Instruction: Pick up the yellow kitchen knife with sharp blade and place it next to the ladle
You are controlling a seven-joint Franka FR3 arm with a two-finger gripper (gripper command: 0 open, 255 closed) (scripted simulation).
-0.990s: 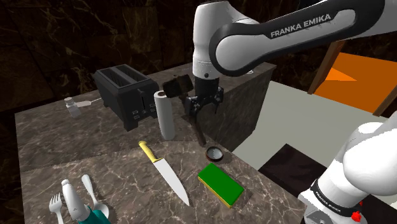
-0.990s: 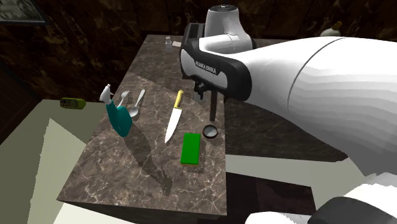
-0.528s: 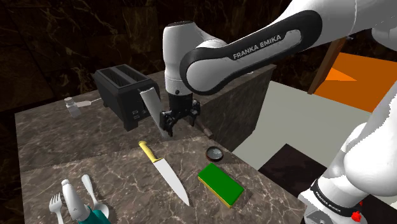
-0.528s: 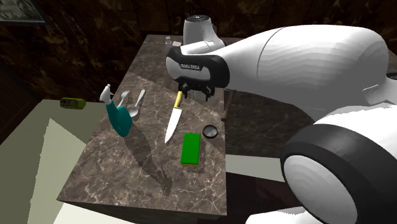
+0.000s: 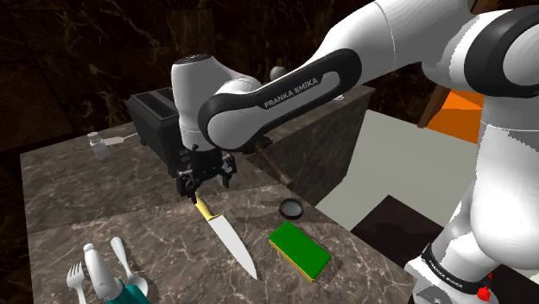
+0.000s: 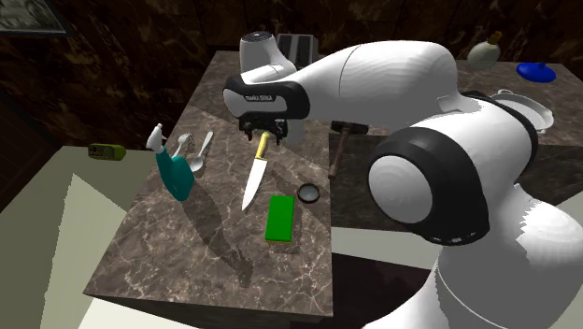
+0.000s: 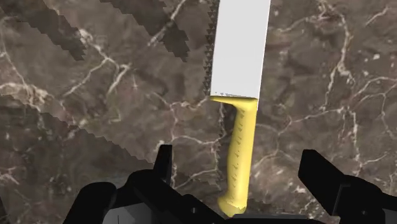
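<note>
The knife (image 5: 228,240) lies flat on the dark marble counter (image 5: 60,194), with a yellow handle (image 7: 236,159) and a white blade (image 7: 239,44). My gripper (image 5: 206,182) hovers open just over the handle end, its fingers either side of the handle and apart from it. The wrist view has the handle running up between the gripper (image 7: 240,173) fingertips. The ladle (image 5: 291,207), a small dark bowl on a brown handle, leans at the counter's edge toward the shoulder view's right of the knife. The second exterior view has the gripper (image 6: 264,132) above the knife (image 6: 253,175), with the ladle (image 6: 309,193) nearby.
A black toaster (image 5: 158,121) stands behind the gripper. A green sponge (image 5: 300,249) lies beside the blade tip. A teal spray bottle (image 5: 109,281), a spoon (image 5: 119,252) and a fork (image 5: 75,280) sit at the near left corner. A small shaker (image 5: 98,145) is far left.
The arm has swung to the shoulder view's left and come down, from beside the paper towel roll to over the knife's handle. The knife has not moved, but the brown handle has tipped over to the right.
</note>
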